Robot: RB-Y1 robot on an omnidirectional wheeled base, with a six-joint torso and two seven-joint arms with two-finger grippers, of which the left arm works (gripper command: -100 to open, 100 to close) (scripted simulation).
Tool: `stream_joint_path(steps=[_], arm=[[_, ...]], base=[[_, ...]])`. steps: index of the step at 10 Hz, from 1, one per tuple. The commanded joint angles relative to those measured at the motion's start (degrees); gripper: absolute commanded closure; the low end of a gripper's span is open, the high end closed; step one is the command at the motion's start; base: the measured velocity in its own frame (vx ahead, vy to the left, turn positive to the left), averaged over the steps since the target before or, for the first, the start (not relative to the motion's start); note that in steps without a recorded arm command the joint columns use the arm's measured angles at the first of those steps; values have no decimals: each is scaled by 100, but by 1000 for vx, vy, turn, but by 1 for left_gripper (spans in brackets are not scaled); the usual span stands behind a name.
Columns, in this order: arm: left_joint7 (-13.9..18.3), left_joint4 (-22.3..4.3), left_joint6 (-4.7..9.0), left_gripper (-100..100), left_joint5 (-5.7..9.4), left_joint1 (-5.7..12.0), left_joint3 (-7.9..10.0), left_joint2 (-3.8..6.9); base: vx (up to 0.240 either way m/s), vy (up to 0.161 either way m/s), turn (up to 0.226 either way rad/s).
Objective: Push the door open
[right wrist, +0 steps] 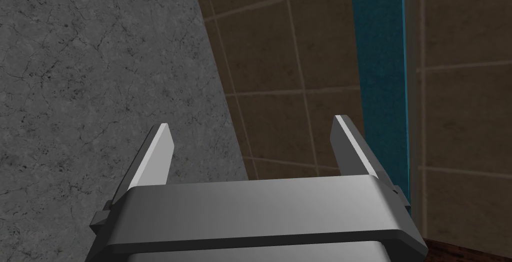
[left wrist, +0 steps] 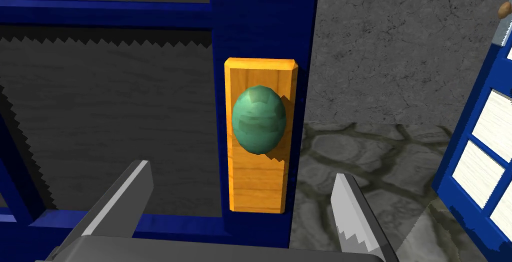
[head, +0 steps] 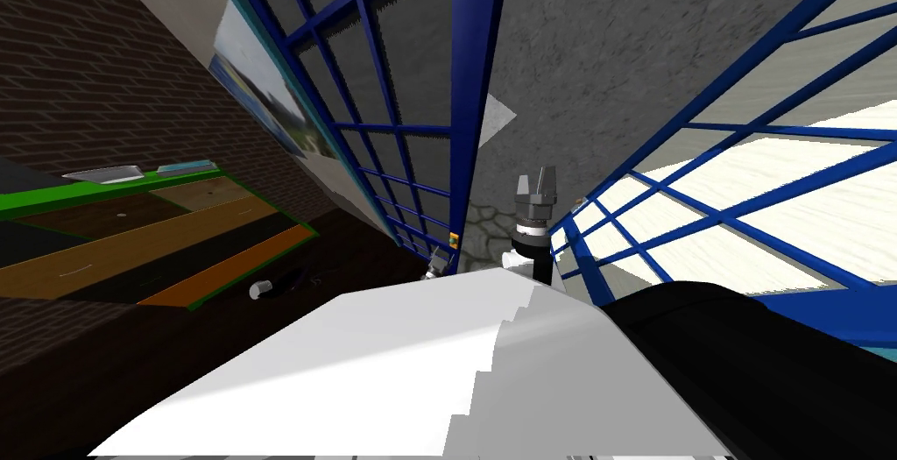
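Observation:
A blue door leaf (head: 469, 87) with dark glass panes stands just ahead of me, seen edge-on. On its edge stile sits a green knob (left wrist: 259, 119) on an orange wooden plate (left wrist: 257, 189), which shows small in the head view as the plate (head: 454, 240). My left gripper (left wrist: 241, 174) is open a short way in front of the knob and slightly below it, touching nothing; it shows low beside the leaf as the left gripper (head: 435, 262). A second blue leaf (head: 701, 174) with white panes swings out on the right. My right gripper (head: 536, 185) is raised in the gap between the leaves, open and empty (right wrist: 251, 124).
Beyond the gap are a grey stone wall (left wrist: 400, 49) and a cobbled floor (left wrist: 350, 154). The second leaf's edge (left wrist: 480, 139) stands close to the right hand. A brick wall, a picture (head: 263, 95) and a green-rimmed counter (head: 158, 236) lie to the left.

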State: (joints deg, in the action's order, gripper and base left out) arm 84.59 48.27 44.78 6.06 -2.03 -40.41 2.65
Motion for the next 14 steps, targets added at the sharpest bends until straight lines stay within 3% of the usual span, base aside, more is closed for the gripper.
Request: stream_joint_path(steps=[1, 4, 5, 6, 11, 12, 14], arm=[[2, -49, 32, -100, 9, 11, 17, -11], [-2, -109, 73, -100, 23, 15, 44, -134], [-5, -137, 84, -100, 18, 38, 57, -71], [-5, -137, 84, 100, 18, 38, 57, -71], [-5, -137, 84, 100, 18, 38, 57, -71], [-26, -107, 53, -100, 48, 12, 95, 20], [-50, -75, 20, -100, 81, -18, 136, -26]], base=[[175, -94, -32], [164, -111, -22], [62, -49, 1], [-7, 5, 5], [-14, 11, -1], [-103, 21, 74], [-207, 26, 88]])
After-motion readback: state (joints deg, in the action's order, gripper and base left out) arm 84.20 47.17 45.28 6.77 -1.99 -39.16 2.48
